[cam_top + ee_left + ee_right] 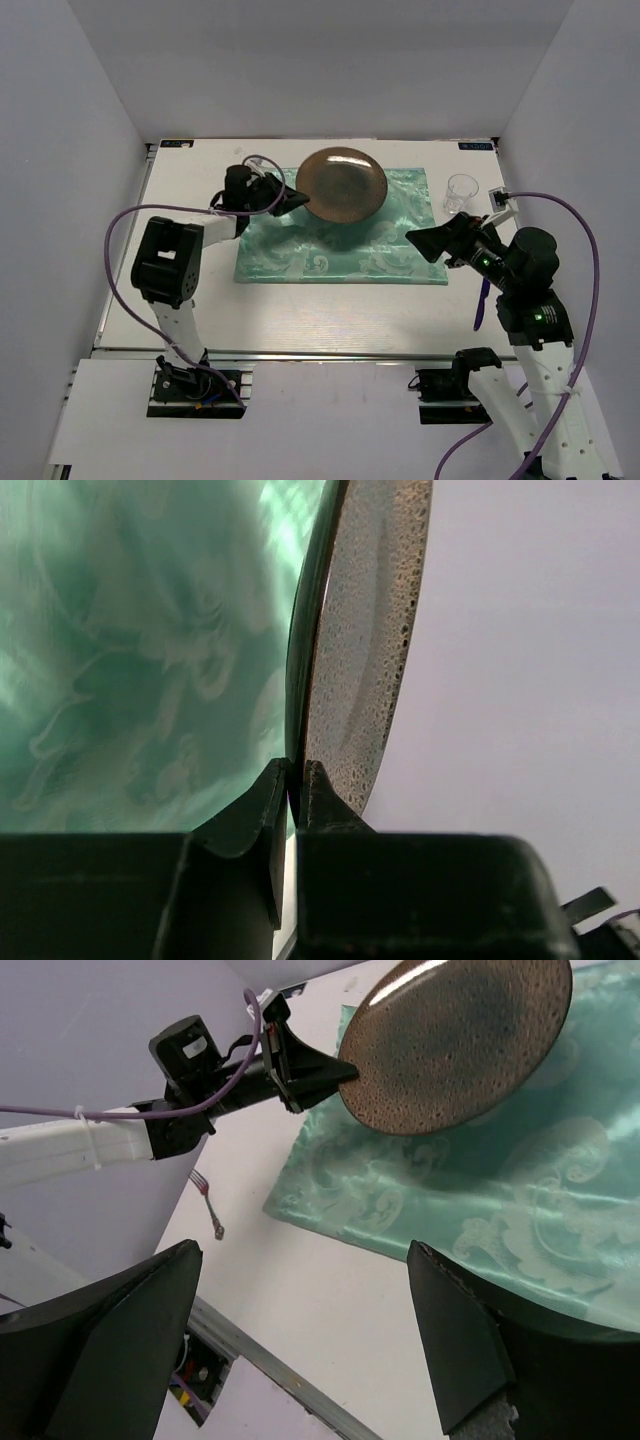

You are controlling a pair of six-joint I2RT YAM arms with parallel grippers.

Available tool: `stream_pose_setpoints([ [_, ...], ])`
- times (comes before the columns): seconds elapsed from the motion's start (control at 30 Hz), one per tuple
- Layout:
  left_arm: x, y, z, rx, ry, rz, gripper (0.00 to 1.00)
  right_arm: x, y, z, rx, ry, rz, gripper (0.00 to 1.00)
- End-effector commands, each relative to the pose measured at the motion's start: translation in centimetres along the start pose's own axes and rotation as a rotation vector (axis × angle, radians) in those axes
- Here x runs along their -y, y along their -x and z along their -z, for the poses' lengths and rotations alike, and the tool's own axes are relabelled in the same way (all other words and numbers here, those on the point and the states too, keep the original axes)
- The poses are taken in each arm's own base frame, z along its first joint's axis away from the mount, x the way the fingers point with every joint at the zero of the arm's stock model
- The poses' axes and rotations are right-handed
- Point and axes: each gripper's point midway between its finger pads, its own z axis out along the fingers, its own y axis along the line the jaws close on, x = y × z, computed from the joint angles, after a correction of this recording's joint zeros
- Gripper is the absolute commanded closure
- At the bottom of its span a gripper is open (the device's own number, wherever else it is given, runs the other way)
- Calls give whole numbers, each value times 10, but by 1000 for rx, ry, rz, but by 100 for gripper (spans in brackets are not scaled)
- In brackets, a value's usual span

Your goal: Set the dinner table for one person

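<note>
A speckled brown plate (342, 183) hangs tilted above the far part of the mint-green patterned cloth (340, 255), which lies on the white dinner table (300, 310). My left gripper (298, 200) is shut on the plate's left rim. In the left wrist view the fingers (318, 785) pinch the rim of the plate (365, 630) edge-on. My right gripper (420, 243) is open and empty over the cloth's right edge. In the right wrist view it (302, 1250) is wide open, facing the plate (455, 1040) and the left gripper (320, 1068).
A clear glass (461, 192) stands at the far right. A purple-handled utensil (482, 300) lies by the right arm. A fork (208, 1205) lies on the table (300, 1300) left of the cloth (480, 1210).
</note>
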Motion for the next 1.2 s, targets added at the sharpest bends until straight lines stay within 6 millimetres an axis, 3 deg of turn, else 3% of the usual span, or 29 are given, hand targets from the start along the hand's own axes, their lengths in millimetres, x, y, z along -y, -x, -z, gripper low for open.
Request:
stream_pose_setpoints([
  [0.0,58,20,2,41,-202,-147,100,4,12,8,50,-71,6,11],
  [0.07,59,17,-5,28,-232,-182,100,4,11,9,47,-69,8,11],
  [0.1,48,13,-11,2,-220,-170,100,4,9,10,43,-68,9,11],
  [0.3,27,-5,-24,-57,-231,-162,100,6,5,9,32,-62,19,11],
  [0.7,27,-23,-9,-71,-245,-155,100,10,-3,4,7,-49,18,11],
  [0.97,8,-40,-2,-95,-238,-114,100,10,-7,3,-2,-37,11,11],
  [1.17,0,-44,-9,-113,-226,-104,100,8,-8,3,-6,-23,14,11],
])
